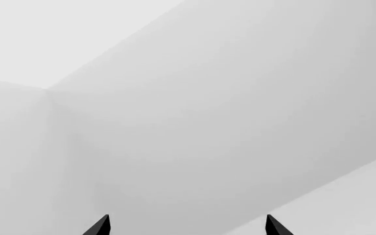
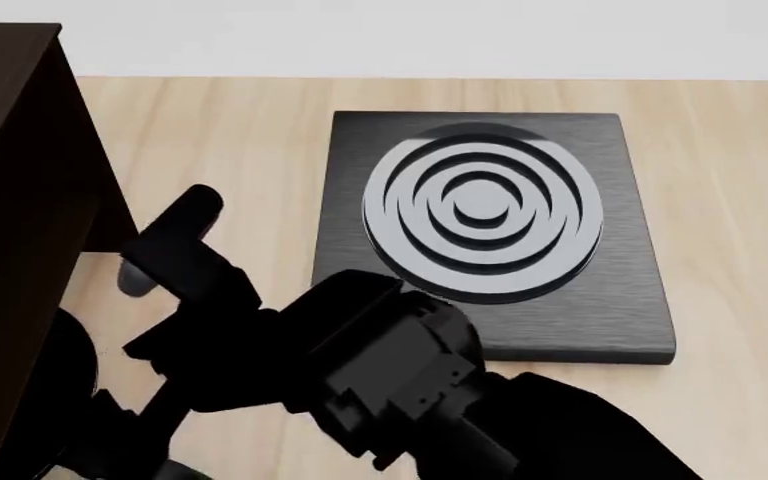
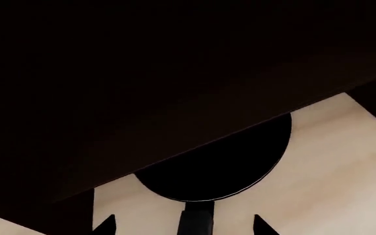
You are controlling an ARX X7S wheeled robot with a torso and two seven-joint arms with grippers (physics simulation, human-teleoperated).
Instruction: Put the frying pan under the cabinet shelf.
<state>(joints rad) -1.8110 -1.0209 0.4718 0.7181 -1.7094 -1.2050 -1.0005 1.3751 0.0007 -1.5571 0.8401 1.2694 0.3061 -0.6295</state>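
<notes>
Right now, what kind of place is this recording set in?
Probably a simulated kitchen worktop: a square black stove plate with concentric rings lies on a pale wooden counter, a dark wooden cabinet shelf stands at its left, and a frying pan sits partly under it.

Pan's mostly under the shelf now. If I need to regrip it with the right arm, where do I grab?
Grip the handle. It runs on from the part of the round pan body sticking out from under the shelf, a narrow bar pointing back between the right gripper's open fingers. Come in along it from the open side.
</notes>
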